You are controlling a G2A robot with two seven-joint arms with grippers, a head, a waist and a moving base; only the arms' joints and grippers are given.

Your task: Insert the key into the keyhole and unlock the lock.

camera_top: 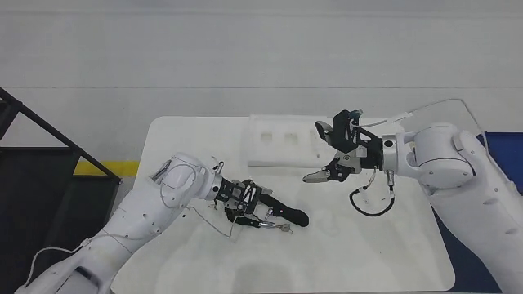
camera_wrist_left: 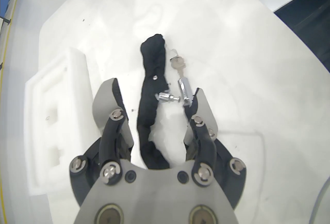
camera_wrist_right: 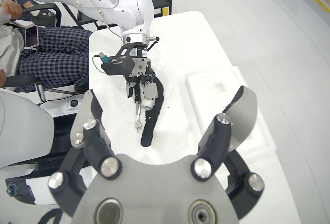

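Near the middle of the counter (camera_top: 392, 249), a little toward its left edge, lies the lock (camera_wrist_left: 152, 62), a length in a black fabric sleeve with a chrome cylinder (camera_wrist_left: 185, 89) beside it. The key (camera_wrist_left: 178, 63) rests flat on the counter in line with the chrome cylinder, its blade meeting the cylinder's end; how deep it sits cannot be told. The left gripper (camera_wrist_left: 154, 92) is low over the lock, its fingers released and spread to either side of the black sleeve. One finger stands apart from the sleeve and the other is clear of the chrome cylinder. At the middle of the counter's far edge sits a white foam tray (camera_top: 278, 140). The right gripper (camera_top: 320, 153) hangs above the counter just beside the tray's right end, well apart from the lock, its fingers spread wide and grasping nothing.
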